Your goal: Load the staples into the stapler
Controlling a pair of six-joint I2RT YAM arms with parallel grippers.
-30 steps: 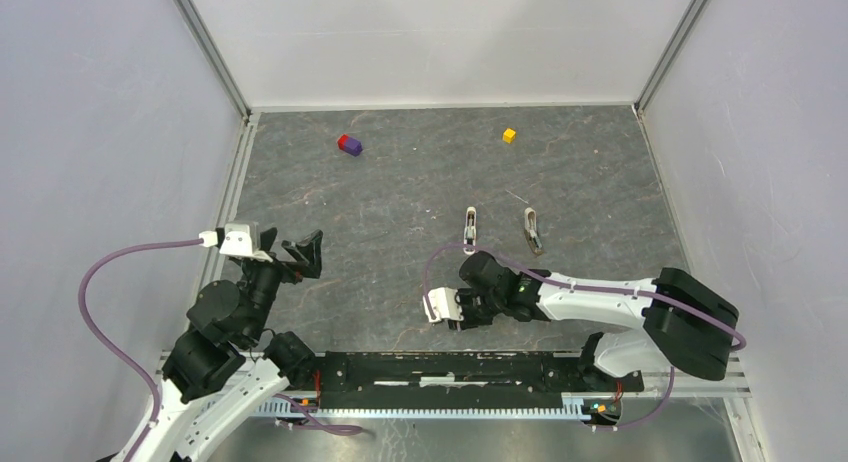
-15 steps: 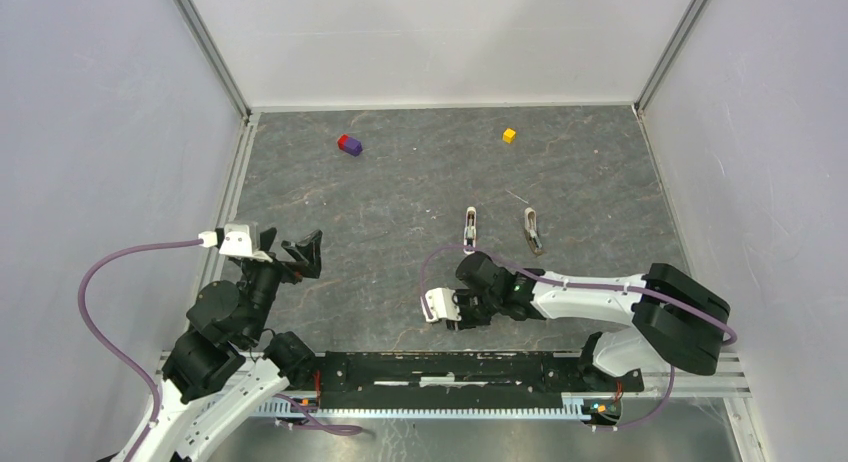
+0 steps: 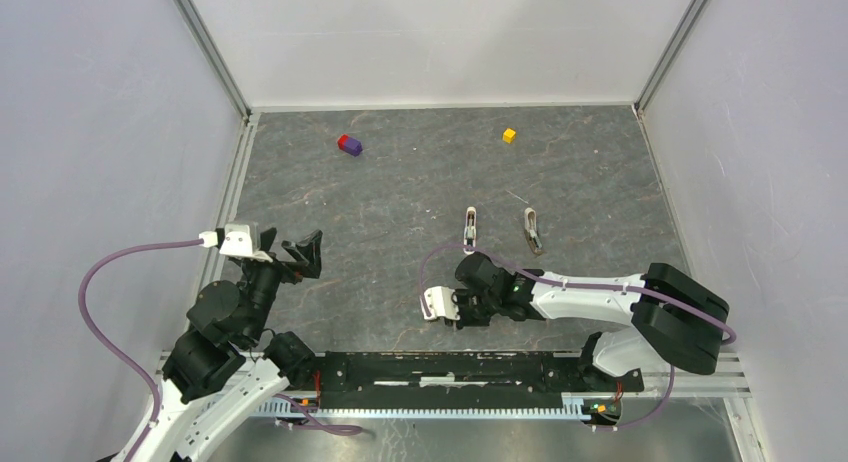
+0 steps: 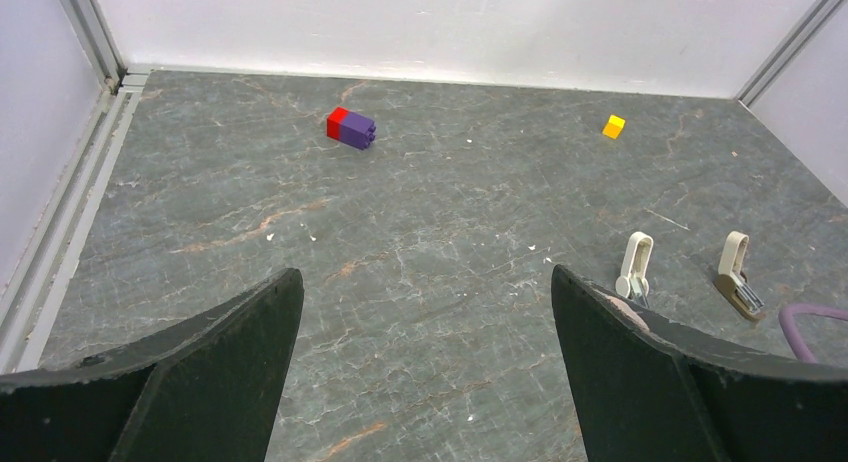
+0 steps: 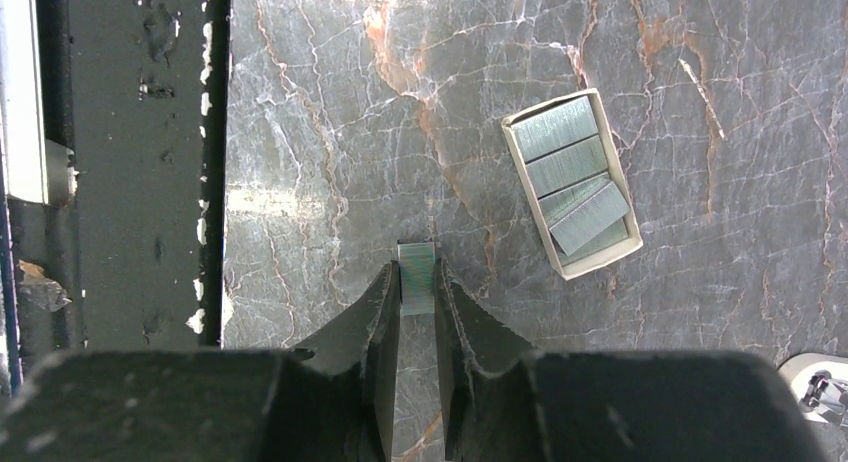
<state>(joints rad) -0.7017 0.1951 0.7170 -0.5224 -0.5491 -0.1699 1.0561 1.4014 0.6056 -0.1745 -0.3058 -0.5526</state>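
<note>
The stapler shows as two small white pieces lying side by side on the stone floor: one point(image 3: 469, 227) to the left, and one point(image 3: 533, 230) with a grey-brown metal inside. Both also show in the left wrist view point(image 4: 635, 267) point(image 4: 738, 279). My right gripper point(image 5: 417, 282) is shut on a short strip of staples point(image 5: 416, 260), held just above the floor. An open white box of staple strips point(image 5: 572, 182) lies to its upper left. My left gripper point(image 4: 425, 282) is open and empty, well left of the stapler point(image 3: 303, 254).
A red-and-purple block point(image 3: 349, 144) and a yellow cube point(image 3: 509, 135) lie near the back wall. The black base rail point(image 5: 120, 162) runs on the near side of my right gripper. White walls enclose the floor. A purple cable loops by the right wrist point(image 3: 440, 257).
My right wrist has come down slightly with the staple strip in its jaws. The left arm and the stapler pieces have not moved.
</note>
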